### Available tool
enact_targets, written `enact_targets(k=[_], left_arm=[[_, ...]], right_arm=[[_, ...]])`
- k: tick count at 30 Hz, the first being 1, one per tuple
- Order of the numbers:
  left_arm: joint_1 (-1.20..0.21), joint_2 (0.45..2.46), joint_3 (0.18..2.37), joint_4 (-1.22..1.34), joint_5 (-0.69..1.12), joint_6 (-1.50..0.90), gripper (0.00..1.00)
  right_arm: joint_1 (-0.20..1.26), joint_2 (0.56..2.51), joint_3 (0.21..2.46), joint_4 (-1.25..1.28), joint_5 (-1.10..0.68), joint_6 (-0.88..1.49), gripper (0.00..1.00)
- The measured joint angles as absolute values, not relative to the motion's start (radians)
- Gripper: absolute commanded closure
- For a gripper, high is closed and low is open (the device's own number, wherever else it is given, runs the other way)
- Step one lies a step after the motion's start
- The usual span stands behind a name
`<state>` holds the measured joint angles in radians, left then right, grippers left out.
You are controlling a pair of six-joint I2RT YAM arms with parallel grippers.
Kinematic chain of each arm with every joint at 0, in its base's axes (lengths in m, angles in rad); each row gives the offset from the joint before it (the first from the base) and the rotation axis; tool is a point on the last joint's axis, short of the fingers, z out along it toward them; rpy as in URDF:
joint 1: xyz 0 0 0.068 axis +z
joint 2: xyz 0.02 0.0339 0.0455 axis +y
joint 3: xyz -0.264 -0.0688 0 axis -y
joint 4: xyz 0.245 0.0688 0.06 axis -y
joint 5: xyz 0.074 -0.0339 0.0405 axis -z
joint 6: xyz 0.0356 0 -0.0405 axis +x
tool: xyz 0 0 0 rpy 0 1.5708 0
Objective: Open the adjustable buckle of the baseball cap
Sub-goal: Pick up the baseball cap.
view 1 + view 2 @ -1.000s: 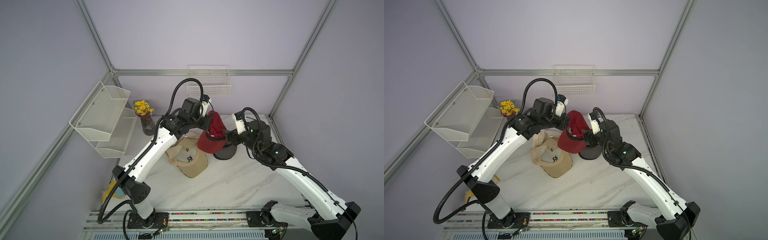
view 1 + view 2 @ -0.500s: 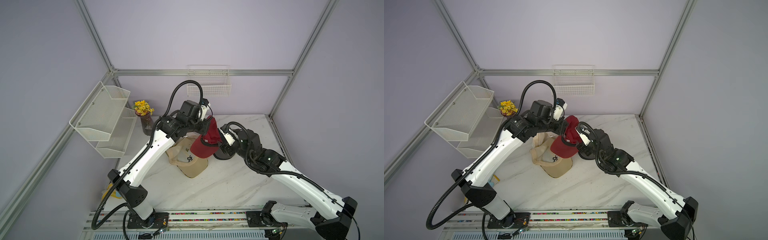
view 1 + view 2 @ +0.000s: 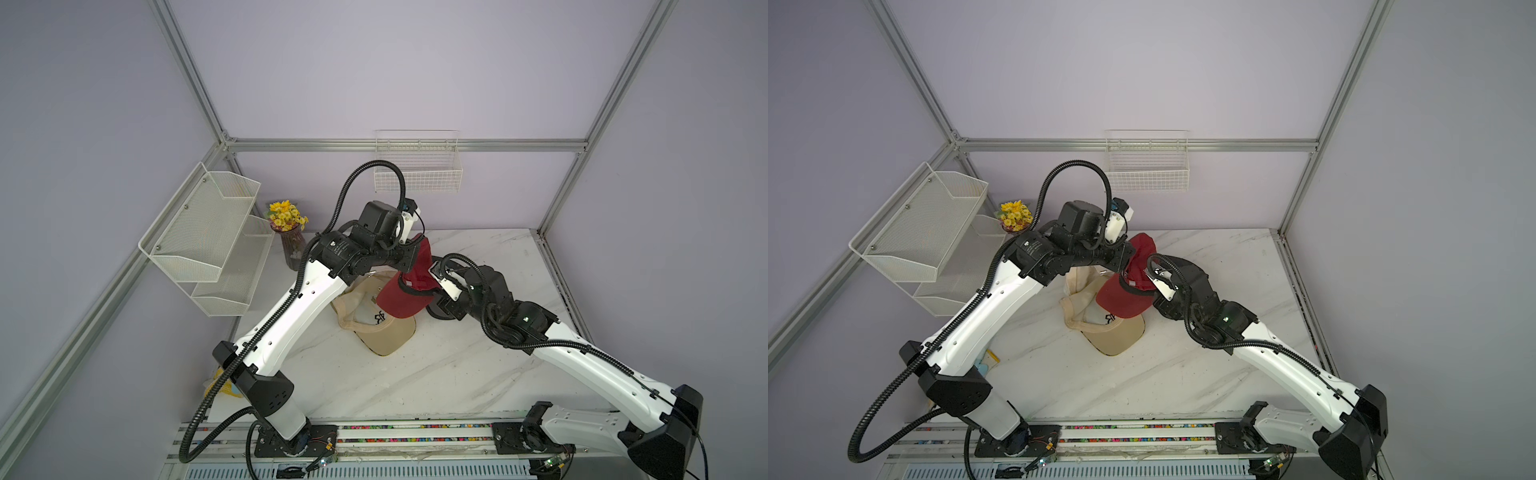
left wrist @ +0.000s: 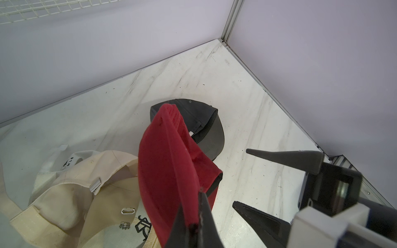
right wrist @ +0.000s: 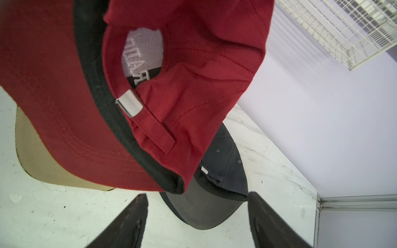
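Observation:
A red baseball cap (image 3: 402,301) (image 3: 1124,297) hangs in the air above the table. My left gripper (image 4: 193,206) (image 3: 409,266) is shut on a fold of its red crown (image 4: 169,163). Seen from the right wrist, the cap's back faces the camera. Its silver adjustable buckle (image 5: 129,106) is clamped on the red strap, and the strap tail (image 5: 160,138) lies flat beyond it. My right gripper (image 5: 197,194) (image 4: 240,177) (image 3: 434,293) stands open just below and beside the cap's rim, touching nothing.
A beige cap (image 3: 386,332) lies upside down under the red one. A dark grey cap (image 5: 214,206) (image 4: 206,120) lies on the marble table (image 3: 415,374) beneath my right gripper. A flower vase (image 3: 291,245), a mesh shelf (image 3: 208,237) and a wire basket (image 3: 417,174) line the walls.
My right gripper has swung in from the right and come close under the red cap, its jaws slightly narrower. The left arm has shifted the cap a little nearer to me and leftward.

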<state>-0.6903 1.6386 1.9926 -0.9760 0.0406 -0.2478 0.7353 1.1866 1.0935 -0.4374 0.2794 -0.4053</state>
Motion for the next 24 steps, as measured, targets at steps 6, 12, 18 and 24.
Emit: enact_targets(k=[6,12,18,24], left_arm=[[-0.691,1.638,2.022,-0.991,0.049,-0.250,1.00],[-0.697,1.638,2.048,-0.996,0.058,-0.250,1.00],[-0.703,1.638,2.051,-1.010,0.071,-0.250,1.00],[-0.707,1.638,2.052,-1.017,0.088,-0.251,1.00]], right_arm=[[0.736,1.209,1.079,-0.418,0.276,-0.421,0.26],[0.736,1.221,1.079,-0.405,0.280,-0.433,0.26],[0.736,1.234,1.080,-0.390,0.281,-0.440,0.26],[0.736,1.261,1.091,-0.372,0.292,-0.456,0.27]])
